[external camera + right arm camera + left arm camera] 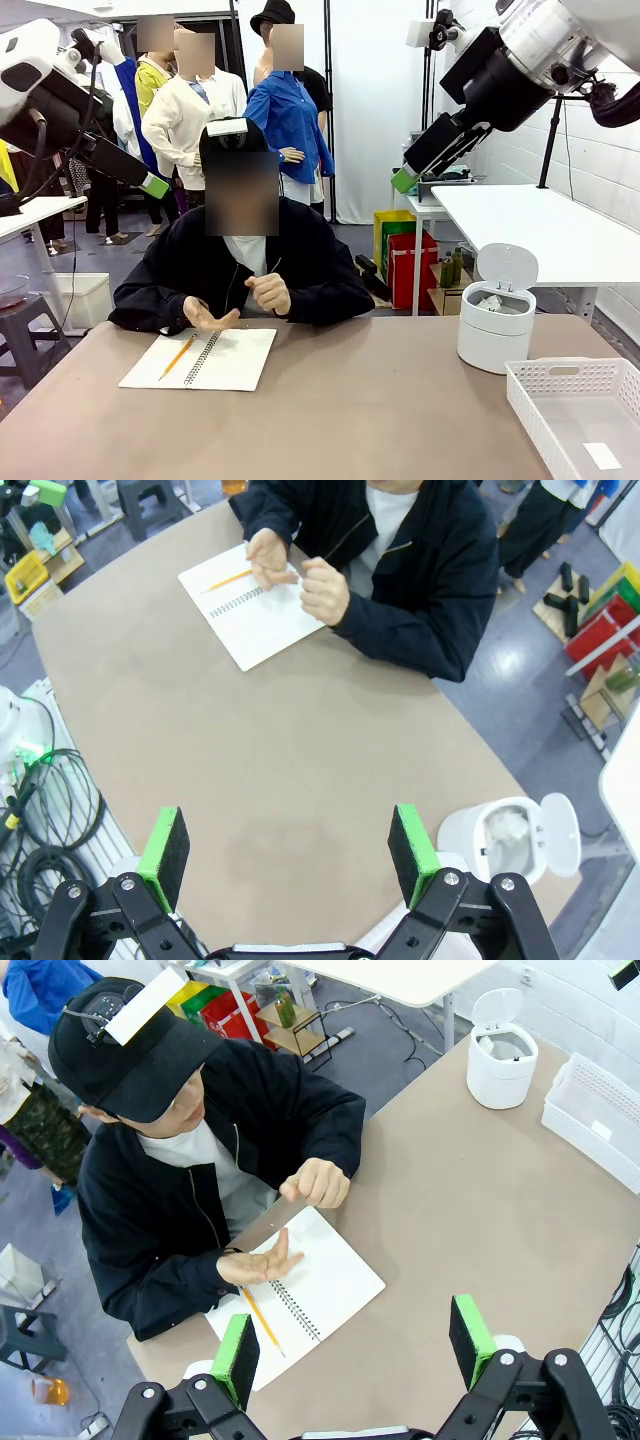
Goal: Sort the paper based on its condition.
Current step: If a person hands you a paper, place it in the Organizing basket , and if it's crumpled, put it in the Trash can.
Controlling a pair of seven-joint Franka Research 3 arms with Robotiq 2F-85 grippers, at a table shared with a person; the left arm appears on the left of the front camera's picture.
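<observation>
The left gripper point(355, 1338) and right gripper point(288, 842) hang spread and empty high over the table point(380, 400), probably awaiting paper. The notebook point(330, 1280) lies before the person, under an open hand point(258, 1265). The lidded bin point(496, 330) and tray point(560, 368) stand apart, likely as sorting destinations.

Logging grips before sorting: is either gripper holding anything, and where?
Nothing is held; the left gripper and right gripper both stand open and empty.

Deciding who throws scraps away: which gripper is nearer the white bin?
Right. The right gripper hangs open above the table's right end, the bin close below it; the left gripper hangs near the notebook, far from the bin.
</observation>
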